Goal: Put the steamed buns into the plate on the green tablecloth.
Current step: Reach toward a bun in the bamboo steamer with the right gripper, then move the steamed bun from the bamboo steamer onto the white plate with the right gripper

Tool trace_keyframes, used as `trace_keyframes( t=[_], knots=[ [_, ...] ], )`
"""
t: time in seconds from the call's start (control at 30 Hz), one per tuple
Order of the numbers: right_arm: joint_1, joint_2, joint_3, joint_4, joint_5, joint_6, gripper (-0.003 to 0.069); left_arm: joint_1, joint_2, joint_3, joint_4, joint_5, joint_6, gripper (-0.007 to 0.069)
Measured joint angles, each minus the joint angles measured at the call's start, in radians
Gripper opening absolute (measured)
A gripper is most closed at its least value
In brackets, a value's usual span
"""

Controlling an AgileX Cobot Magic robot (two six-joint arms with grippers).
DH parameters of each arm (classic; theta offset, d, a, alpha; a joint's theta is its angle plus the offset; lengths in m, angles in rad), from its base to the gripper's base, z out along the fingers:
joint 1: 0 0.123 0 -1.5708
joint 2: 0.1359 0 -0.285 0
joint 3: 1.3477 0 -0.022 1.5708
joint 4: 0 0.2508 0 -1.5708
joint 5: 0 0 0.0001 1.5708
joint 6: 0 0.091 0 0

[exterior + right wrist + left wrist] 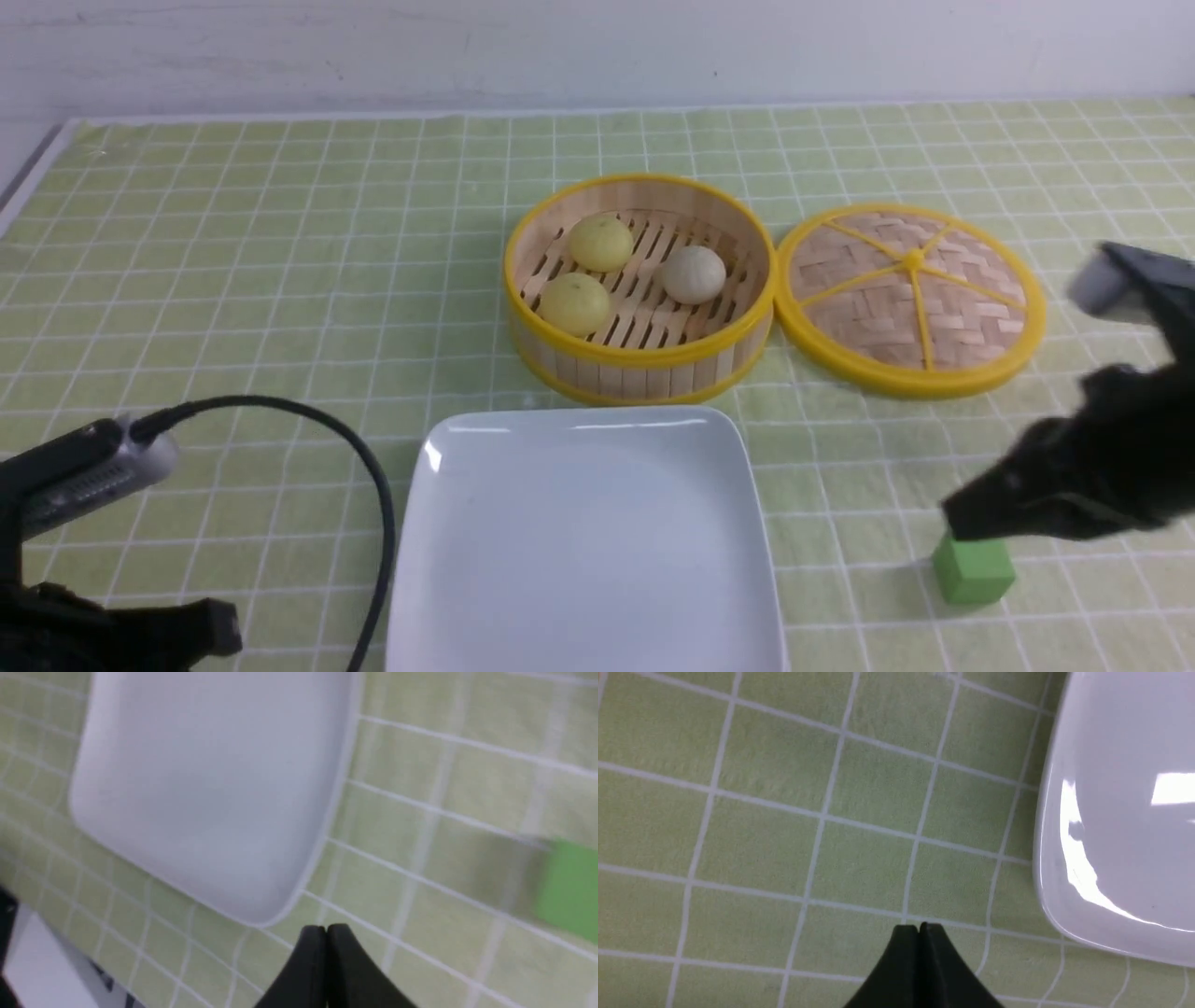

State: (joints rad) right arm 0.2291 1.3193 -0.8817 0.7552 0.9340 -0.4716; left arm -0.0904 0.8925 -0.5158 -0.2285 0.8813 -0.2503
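Three steamed buns lie in an open bamboo steamer basket (644, 369): two pale yellow buns (601, 243) (575, 303) and one off-white bun (693, 273). The white square plate (583, 541) lies empty on the green tablecloth (280, 280) just in front of the basket; it also shows in the left wrist view (1120, 812) and the right wrist view (210, 779). My left gripper (918, 927) is shut and empty, low at the front left beside the plate. My right gripper (325, 928) is shut and empty, right of the plate; in the front view (962, 523) it hangs just above the green cube.
The woven steamer lid (910, 294) lies flat right of the basket. A green cube (973, 567) sits at the front right, also in the right wrist view (567, 889). A black cable (369, 467) arcs from the left arm near the plate's left edge.
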Motion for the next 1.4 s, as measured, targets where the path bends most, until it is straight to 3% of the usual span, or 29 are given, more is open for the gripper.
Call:
trace_keyframes(
  t=[0.3, 0.57, 0.87, 0.97, 1.0, 1.03, 1.13, 1.2, 1.4],
  knots=[
    [0.069, 0.419, -0.442, 0.006, 0.0, 0.008, 0.0143, 0.0, 0.009, 0.0, -0.007, -0.012, 0.017, 0.0033],
    [0.069, 0.744, -0.912, -0.184, -0.022, 0.112, 0.0318, 0.0, 0.009, -0.003, -0.007, -0.02, 0.02, 0.0057],
    [0.069, 0.958, -1.13, -0.317, -0.071, 0.215, 0.0358, 0.0, 0.009, -0.003, -0.007, -0.032, 0.02, 0.007],
    [0.069, 0.996, -1.136, -0.307, -0.094, 0.216, 0.0343, 0.0, 0.009, -0.003, -0.007, -0.032, 0.02, 0.0073],
    [0.071, 1.006, -1.139, -0.299, -0.104, 0.218, 0.0295, 0.0, 0.009, -0.003, -0.007, -0.033, 0.02, 0.0074],
    [0.072, 1.007, -1.139, -0.299, -0.104, 0.218, 0.0295, 0.0, 0.009, -0.003, -0.007, -0.033, 0.02, 0.0074],
    [0.072, 1.002, -1.141, -0.301, -0.092, 0.222, 0.0101, 0.0, 0.009, -0.003, -0.007, -0.033, 0.02, 0.0079],
    [0.072, 0.982, -1.141, -0.304, -0.076, 0.224, 0.0027, 0.0, 0.009, -0.003, -0.007, -0.033, 0.02, 0.0083],
    [0.071, 0.822, -1.137, -0.318, 0.08, 0.227, 0.0018, 0.0, 0.009, -0.003, -0.007, -0.033, 0.02, 0.009]
  ],
)
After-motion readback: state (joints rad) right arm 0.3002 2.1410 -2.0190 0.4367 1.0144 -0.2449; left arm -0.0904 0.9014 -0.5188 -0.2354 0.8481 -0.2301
